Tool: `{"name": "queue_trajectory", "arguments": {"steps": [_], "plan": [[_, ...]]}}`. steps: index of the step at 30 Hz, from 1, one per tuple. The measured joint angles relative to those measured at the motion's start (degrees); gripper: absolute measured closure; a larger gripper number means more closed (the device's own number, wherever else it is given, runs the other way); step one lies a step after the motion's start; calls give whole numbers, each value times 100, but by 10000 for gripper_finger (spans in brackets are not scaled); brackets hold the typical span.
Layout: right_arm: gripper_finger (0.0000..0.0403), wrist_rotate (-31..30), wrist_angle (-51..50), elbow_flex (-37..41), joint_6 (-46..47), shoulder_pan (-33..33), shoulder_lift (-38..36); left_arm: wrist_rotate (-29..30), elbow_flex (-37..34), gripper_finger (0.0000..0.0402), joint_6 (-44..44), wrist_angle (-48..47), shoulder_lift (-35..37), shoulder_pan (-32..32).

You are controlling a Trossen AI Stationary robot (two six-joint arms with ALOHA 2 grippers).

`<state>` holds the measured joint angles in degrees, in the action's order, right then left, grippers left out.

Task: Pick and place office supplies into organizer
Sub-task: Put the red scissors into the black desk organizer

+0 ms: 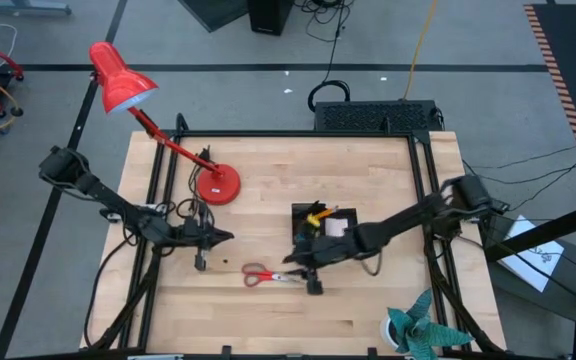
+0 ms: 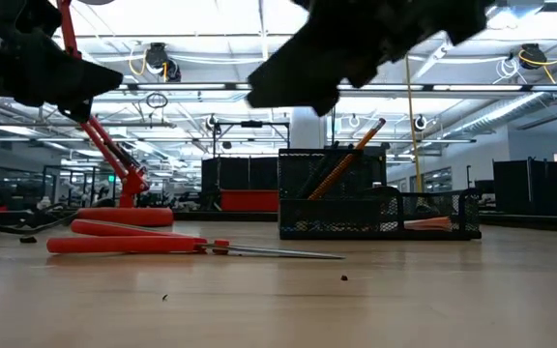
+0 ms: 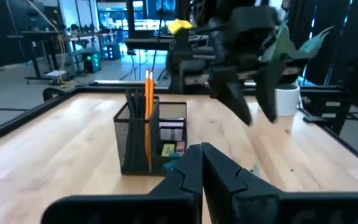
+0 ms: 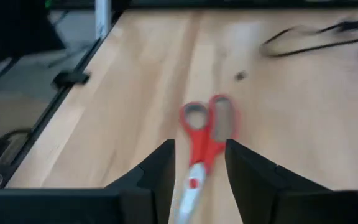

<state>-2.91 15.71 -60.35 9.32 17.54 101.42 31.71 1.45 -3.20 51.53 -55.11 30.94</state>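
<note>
Red-handled scissors lie flat on the wooden table, near its middle. My right gripper hovers part open well above their blade end, one finger on each side, touching nothing. The black mesh organizer stands behind the scissors. It holds orange pencils, a pink pad and a yellow piece. My left gripper is shut and empty, pointing level toward the organizer from the table's left.
A red desk lamp has its base on the far left of the table, with black cables beside it. A teal leafy plant stands at the near right corner. A large black box sits beyond the far edge.
</note>
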Motion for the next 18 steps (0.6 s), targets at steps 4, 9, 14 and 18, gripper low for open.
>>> {"name": "queue_trajectory", "arguments": {"steps": [4,9,14,18], "plan": [[234,152,-866,-927,-311,-26,561,-25,2,378,-182,-258,-1,0],[167,341,-1113,-1555,-191,-126,973,-44,2,358,-501,-496,0,0],[130,751,-1327,-1872,345,-244,1241,-40,2,356,-598,-556,0,0],[126,755,-1380,-1935,494,-305,1295,-40,2,355,-599,-514,0,0]]}}
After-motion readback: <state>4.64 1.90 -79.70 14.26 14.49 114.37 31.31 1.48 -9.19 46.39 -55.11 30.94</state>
